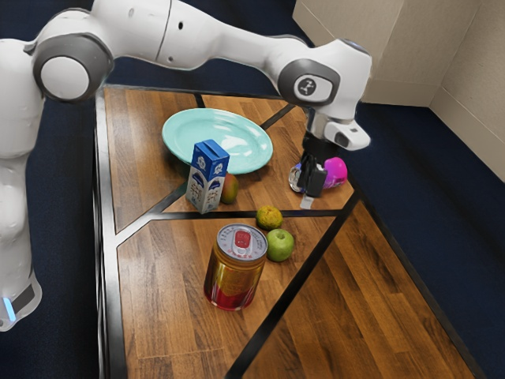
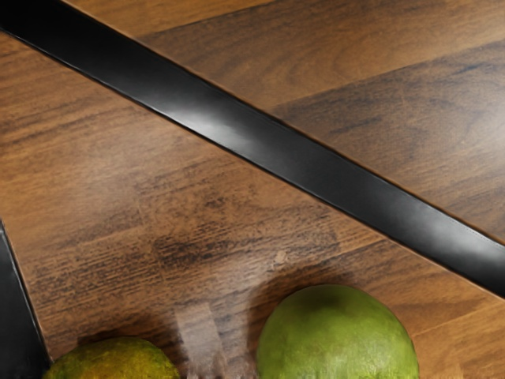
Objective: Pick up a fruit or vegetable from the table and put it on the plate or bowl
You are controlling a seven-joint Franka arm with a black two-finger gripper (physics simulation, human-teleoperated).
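Observation:
A green apple [image 1: 280, 245] [image 2: 335, 335] and a yellow-green citrus fruit [image 1: 269, 216] [image 2: 114, 362] lie side by side in the middle of the wooden table. A red-green fruit [image 1: 230, 188] rests against a blue and white milk carton [image 1: 207, 175]. The teal plate [image 1: 217, 138] sits behind them toward the far side. My gripper [image 1: 309, 199] hangs above the table to the exterior view's right of the citrus, pointing down. It is open and holds nothing. In the wrist view both fruits lie just under my hand.
A red and gold can [image 1: 235, 266] stands upright near the apple, toward the front. A pink and clear object [image 1: 334, 171] sits right behind my gripper. Black strips [image 2: 260, 150] cross the table. A beige wall [image 1: 410, 47] rises at the back right.

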